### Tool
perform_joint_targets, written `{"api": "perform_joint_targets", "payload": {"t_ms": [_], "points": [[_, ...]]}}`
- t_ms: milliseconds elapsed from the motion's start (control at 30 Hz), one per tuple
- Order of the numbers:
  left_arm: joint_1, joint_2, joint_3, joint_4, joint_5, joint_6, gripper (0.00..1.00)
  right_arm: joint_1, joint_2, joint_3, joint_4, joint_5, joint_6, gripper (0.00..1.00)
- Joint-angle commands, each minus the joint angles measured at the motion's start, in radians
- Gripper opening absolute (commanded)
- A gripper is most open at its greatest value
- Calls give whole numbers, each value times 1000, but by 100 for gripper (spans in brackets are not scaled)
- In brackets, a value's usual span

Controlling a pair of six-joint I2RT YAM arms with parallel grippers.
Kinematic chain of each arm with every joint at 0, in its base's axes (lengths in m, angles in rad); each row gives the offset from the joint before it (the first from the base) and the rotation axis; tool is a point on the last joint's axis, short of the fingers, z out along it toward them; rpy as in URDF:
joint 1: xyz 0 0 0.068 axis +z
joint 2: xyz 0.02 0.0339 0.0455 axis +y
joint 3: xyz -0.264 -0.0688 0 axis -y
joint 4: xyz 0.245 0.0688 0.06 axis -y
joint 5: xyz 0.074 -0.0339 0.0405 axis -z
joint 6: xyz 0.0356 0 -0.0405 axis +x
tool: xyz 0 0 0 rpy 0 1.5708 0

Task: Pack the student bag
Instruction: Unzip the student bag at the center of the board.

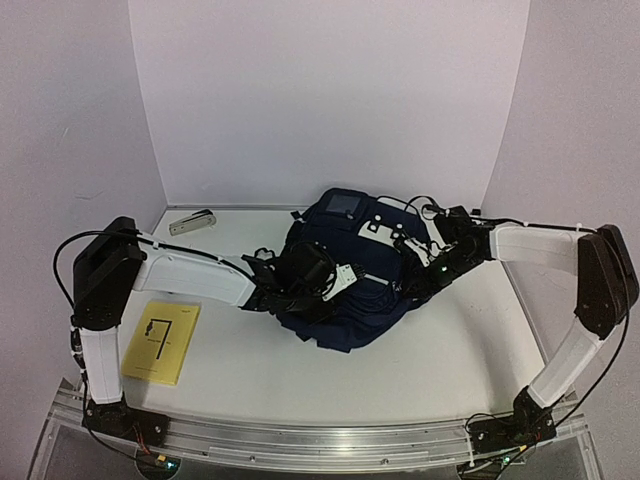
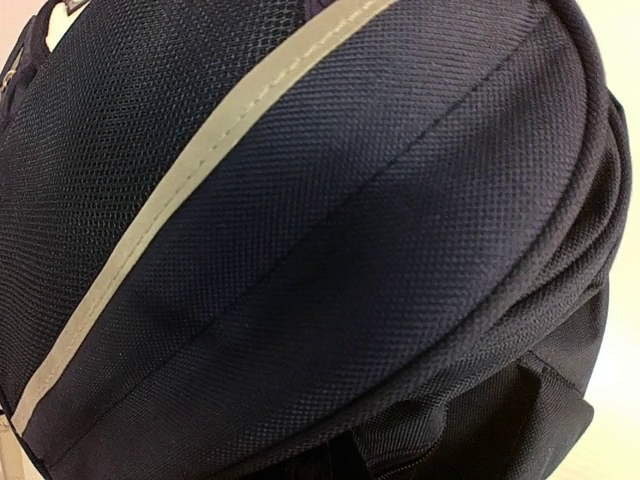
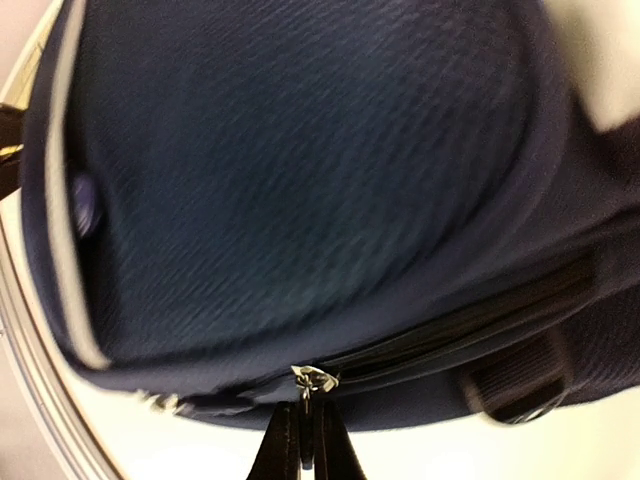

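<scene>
Student bag: the student bag is lying at the centre of the table, dark navy and bulging, with its grey panel pointing toward the top of the frame.
Fabric: a pale strip is running diagonally across the woven cloth in the left wrist view.
Zip: a silver zip pull is hanging at the bottom centre of the right wrist view.
Right jaws: are pinching together on the zip pull at the bag's right flank.
Left jaws: are standing closed against the bag's left side; whether they are holding cloth cannot be told.
In the way: the left arm and right arm are reaching over the bag, covering its middle.
Around: a yellow booklet is lying at lower left, well apart from the bag; a grey stapler-like tool is resting at upper left.
</scene>
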Motion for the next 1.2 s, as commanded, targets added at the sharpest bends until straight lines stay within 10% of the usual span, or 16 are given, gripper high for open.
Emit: {"api": "perform_joint_targets", "payload": {"t_ms": [0,867,1167], "points": [[9,44,92,73,-44,-197,0,55,-88,-38,-5,-102,39,0],[9,18,51,243,36,-470,1,256,-32,14,239,-182,264,4],[19,-219,-196,286,123,-549,45,249,-96,35,192,-200,248,38]]}}
